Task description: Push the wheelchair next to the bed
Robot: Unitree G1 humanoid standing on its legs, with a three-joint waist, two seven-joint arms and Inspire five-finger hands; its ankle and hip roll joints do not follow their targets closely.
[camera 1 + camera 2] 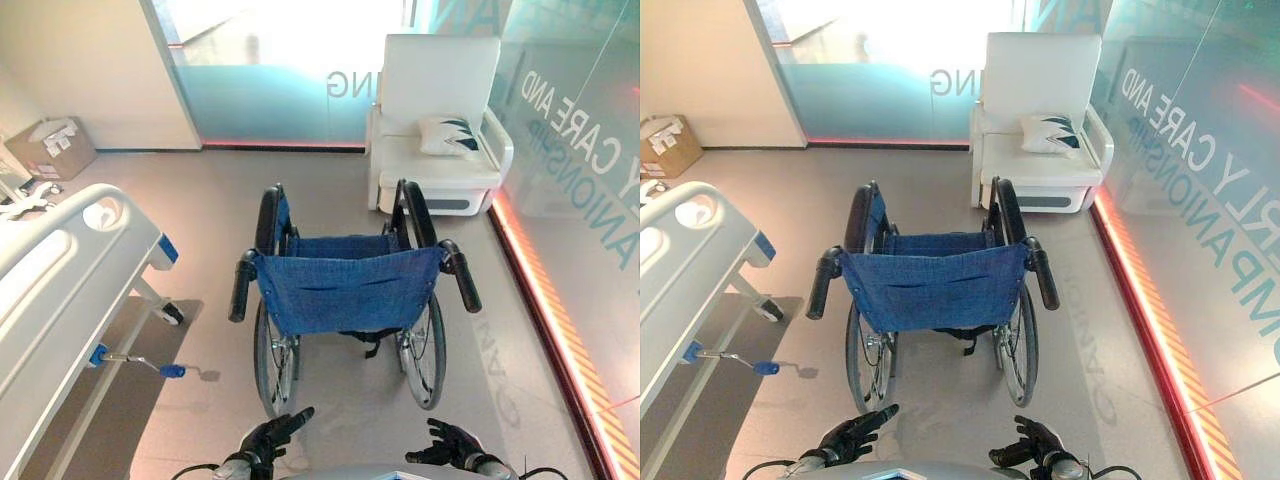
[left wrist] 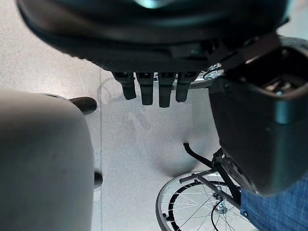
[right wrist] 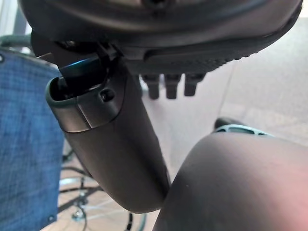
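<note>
The wheelchair [image 1: 345, 290], with a blue cloth back and seat, stands in the middle of the floor with its back towards me. Its black push handles, left [image 1: 241, 286] and right [image 1: 460, 275], stick out at both sides. The white bed [image 1: 60, 270] lies along the left, its foot end level with the chair's left wheel. My left hand [image 1: 270, 435] is low, behind the left wheel [image 2: 192, 207], open and holding nothing. My right hand [image 1: 450, 443] is low behind the right wheel, open and holding nothing. Both hands are well short of the handles. The blue back [image 3: 24, 144] shows past my right thumb.
A white armchair [image 1: 435, 120] with a patterned cushion stands beyond the wheelchair at the far right. A glass wall with a red floor strip [image 1: 560, 340] runs along the right. A blue-tipped crank [image 1: 140, 362] juts from the bed. A cardboard box [image 1: 50, 148] sits far left.
</note>
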